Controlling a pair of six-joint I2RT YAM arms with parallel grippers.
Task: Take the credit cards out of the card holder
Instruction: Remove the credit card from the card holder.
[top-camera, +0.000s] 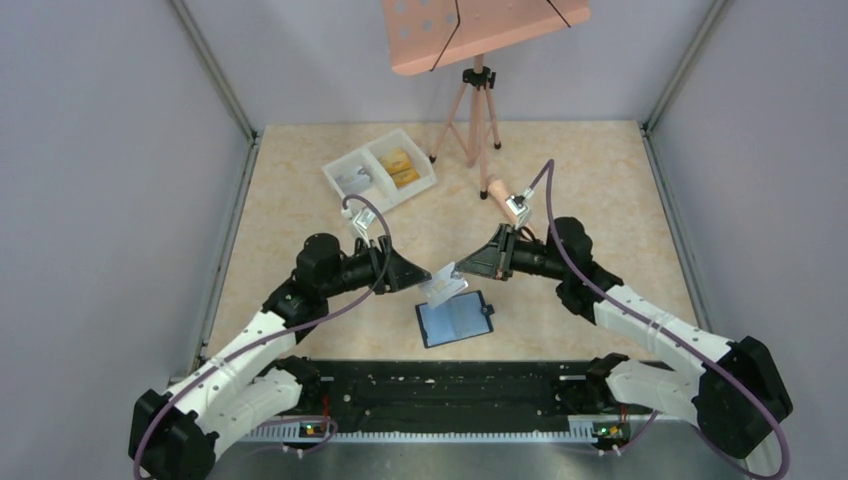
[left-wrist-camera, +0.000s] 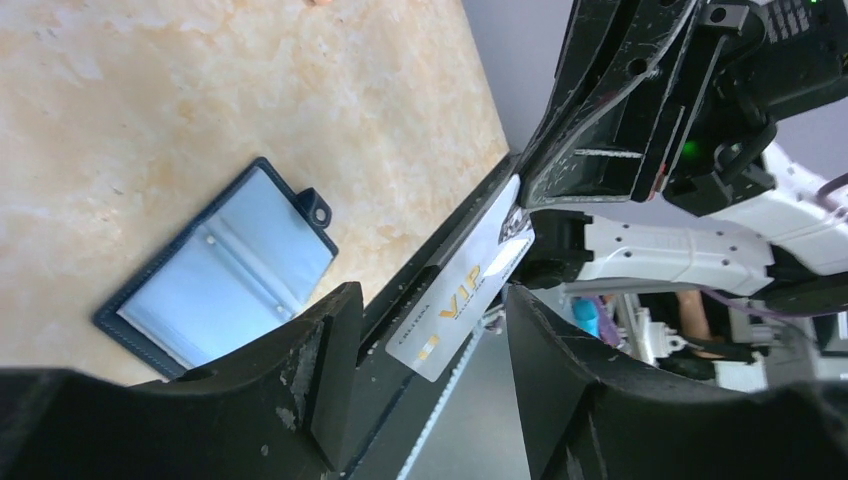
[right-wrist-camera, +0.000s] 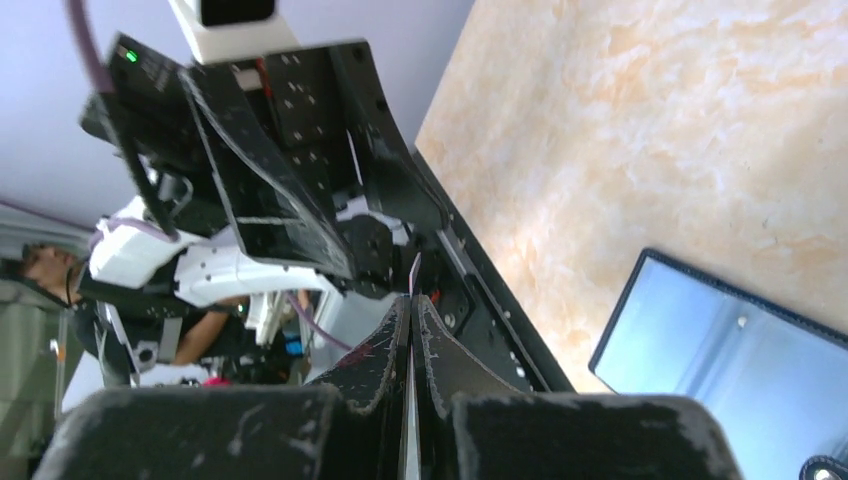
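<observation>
The blue card holder (top-camera: 455, 318) lies open and flat on the table near the front edge, its pale slots (left-wrist-camera: 225, 270) facing up. A grey-silver credit card (top-camera: 443, 287) marked VIP (left-wrist-camera: 462, 297) hangs in the air just above it. My right gripper (top-camera: 462, 268) is shut on the card's far end, and the card shows edge-on between its fingers (right-wrist-camera: 412, 300). My left gripper (left-wrist-camera: 430, 300) is open, with its fingers on either side of the card's free end and not touching it. The card holder's corner (right-wrist-camera: 740, 340) also shows in the right wrist view.
A white two-compartment tray (top-camera: 380, 170) stands at the back left, with yellow-orange cards (top-camera: 400, 165) in one half and a grey item (top-camera: 352, 180) in the other. A pink board on a tripod (top-camera: 478, 110) stands at the back. A black rail (top-camera: 450, 385) runs along the near edge.
</observation>
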